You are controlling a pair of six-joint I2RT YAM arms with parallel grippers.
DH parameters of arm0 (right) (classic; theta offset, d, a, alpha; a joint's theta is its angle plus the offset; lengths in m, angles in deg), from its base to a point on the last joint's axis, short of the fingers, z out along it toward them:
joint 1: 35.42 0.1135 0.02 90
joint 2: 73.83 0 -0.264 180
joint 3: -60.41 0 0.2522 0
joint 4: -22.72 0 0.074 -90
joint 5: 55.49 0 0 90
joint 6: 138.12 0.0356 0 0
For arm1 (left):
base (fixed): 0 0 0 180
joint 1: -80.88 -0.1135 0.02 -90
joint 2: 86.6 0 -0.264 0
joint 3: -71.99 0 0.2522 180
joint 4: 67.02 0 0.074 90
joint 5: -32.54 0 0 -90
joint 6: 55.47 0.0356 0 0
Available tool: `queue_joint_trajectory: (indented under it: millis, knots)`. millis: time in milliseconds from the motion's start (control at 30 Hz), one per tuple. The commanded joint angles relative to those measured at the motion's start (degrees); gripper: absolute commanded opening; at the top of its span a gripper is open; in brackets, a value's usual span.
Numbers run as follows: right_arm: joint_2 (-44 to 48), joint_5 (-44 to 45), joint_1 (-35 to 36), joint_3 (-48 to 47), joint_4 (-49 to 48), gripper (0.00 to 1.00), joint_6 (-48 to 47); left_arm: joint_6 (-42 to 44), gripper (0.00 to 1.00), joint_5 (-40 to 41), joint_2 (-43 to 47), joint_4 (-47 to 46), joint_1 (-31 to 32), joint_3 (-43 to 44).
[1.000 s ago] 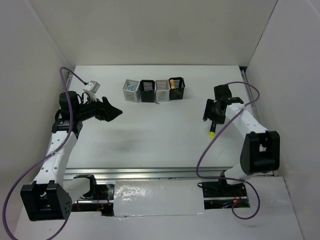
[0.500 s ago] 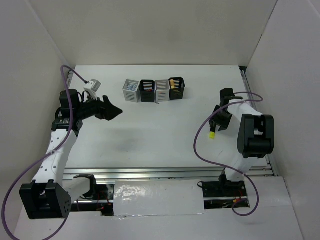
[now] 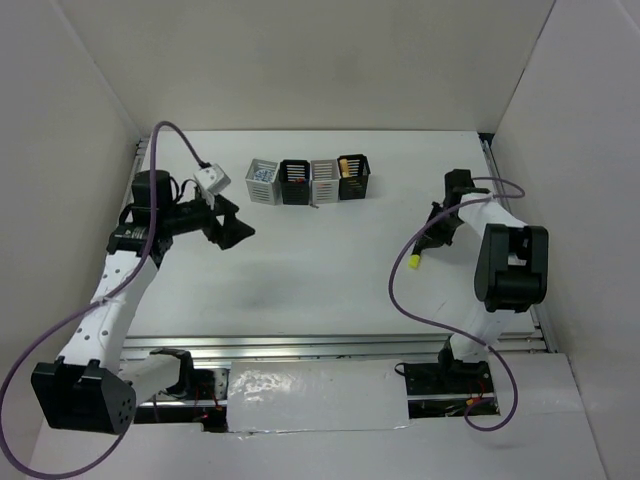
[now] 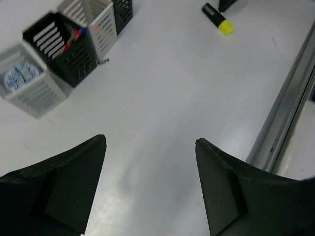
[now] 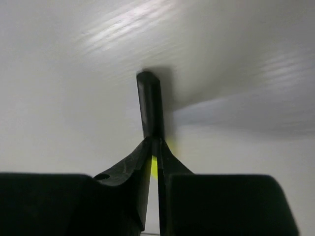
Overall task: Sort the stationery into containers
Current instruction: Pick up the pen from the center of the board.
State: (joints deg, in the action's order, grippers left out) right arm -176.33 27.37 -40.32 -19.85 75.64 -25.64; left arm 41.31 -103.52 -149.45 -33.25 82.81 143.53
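The right fingers (image 5: 133,164) are pinched shut on nothing, just above the highlighter (image 5: 149,105); its black end pokes out past the tips in the middle of the wrist view, and a bit of yellow shows between them; from above, it sits at the right of the picture, with its yellow tip pointing down and left; I cannot tell if it is off the worktop (image 3: 330,260) yet.

The left fingers (image 4: 69,182) are spread wide with nothing between them; they hang over bare worktop at the left.

The cups (image 3: 308,180) stand in a row at the top middle, well apart from the highlighter; the pens (image 4: 74,38) are in the second cup from the left; the end cup (image 3: 353,177) on the right has orange things in it, so I think the highlighter belongs there.

To do this well, I would grip the highlighter first, then lift straight up, so the tip does not drag; then go slowly up and left to the end cup; if the grip is small, a fast swing could make the highlighter slip; turn it so one end points down; put that end inside the cup before letting go; come down from right above, so the row does not get bumped.
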Motion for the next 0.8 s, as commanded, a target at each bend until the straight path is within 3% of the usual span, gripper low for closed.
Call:
queue_joint_trajectory:
  millis: [0,167,267,400,500,600,767]
  knots:
    - [2.38,-8.57,1.73,0.76,-1.54,0.00,-1.12,29.32,0.86,-3.86,-0.78,9.83,4.38,5.49]
    - [7.91,-21.06,7.62,0.41,-2.33,0.00,1.86,45.72,0.86,0.51,1.15,5.93,19.37,0.34]
    - [9.76,-23.54,11.40,0.49,-2.15,0.00,2.13,48.67,0.84,6.66,2.12,0.40,26.70,-4.23]
    - [11.53,-17.76,13.52,0.15,-1.72,0.04,-0.23,46.39,0.83,8.36,-1.57,-3.13,31.20,-3.03]
    - [11.79,-9.93,12.21,-2.14,0.82,0.19,-4.00,42.61,0.84,10.02,-2.54,-5.33,31.20,-2.23]
    - [9.79,-2.65,10.71,-4.95,2.41,0.41,-11.45,43.14,0.86,11.61,-2.37,-1.83,31.20,-1.62]
    - [3.28,9.40,10.53,-9.00,3.04,0.43,-18.51,41.47,0.92,12.40,-0.61,1.18,31.29,-3.11]
